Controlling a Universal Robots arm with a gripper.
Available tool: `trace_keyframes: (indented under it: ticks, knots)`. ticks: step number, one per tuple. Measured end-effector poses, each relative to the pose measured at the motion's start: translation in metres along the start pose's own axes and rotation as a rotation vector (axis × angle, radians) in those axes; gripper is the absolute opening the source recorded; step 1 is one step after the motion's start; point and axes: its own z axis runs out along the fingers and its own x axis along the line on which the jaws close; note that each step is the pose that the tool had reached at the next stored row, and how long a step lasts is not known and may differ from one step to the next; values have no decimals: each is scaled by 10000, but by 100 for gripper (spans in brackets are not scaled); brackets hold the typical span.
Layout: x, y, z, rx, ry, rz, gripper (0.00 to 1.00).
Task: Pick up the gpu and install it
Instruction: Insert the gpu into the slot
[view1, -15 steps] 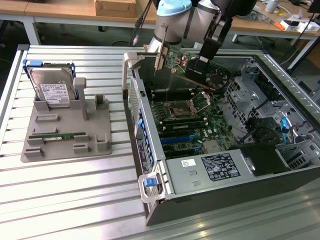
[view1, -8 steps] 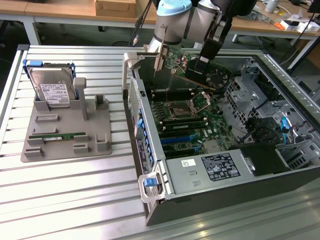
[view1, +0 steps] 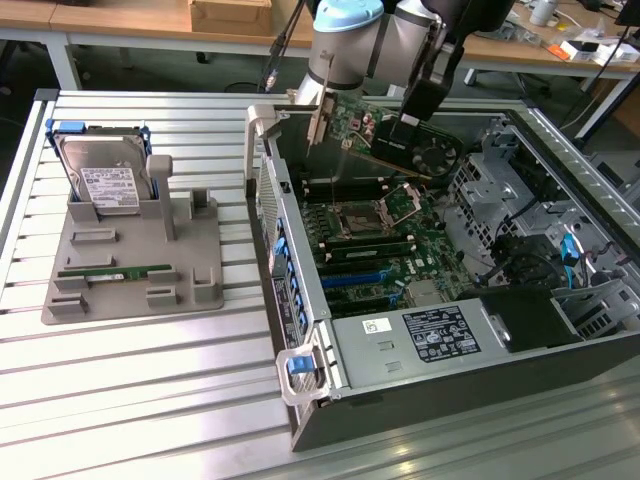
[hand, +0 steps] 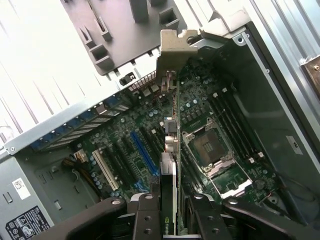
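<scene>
My gripper (view1: 408, 128) is shut on the gpu (view1: 385, 140), a dark card with a fan and a silver end bracket (view1: 318, 122). The card hangs tilted over the back part of the open computer case (view1: 400, 400), above the green motherboard (view1: 375, 250). From the wrist camera the gpu (hand: 171, 150) appears edge-on, clamped between the black fingers (hand: 145, 217), and its bracket (hand: 172, 47) points toward the case's rear wall. Below it lie the blue slot (hand: 142, 155) and the CPU socket (hand: 210, 147). The card is not touching the board.
On the exterior view's left, a grey holder (view1: 190, 275) carries a silver hard drive (view1: 100, 180) and a green memory stick (view1: 115, 271). Drive cages and cables (view1: 540, 250) take up the case's right side. A power supply box (view1: 440, 335) sits at its near end.
</scene>
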Motion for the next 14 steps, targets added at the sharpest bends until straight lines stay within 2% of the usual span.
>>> trace_keyframes:
  ticks: [14]
  knots:
    - [-3,-6,2,19,52,-901,26]
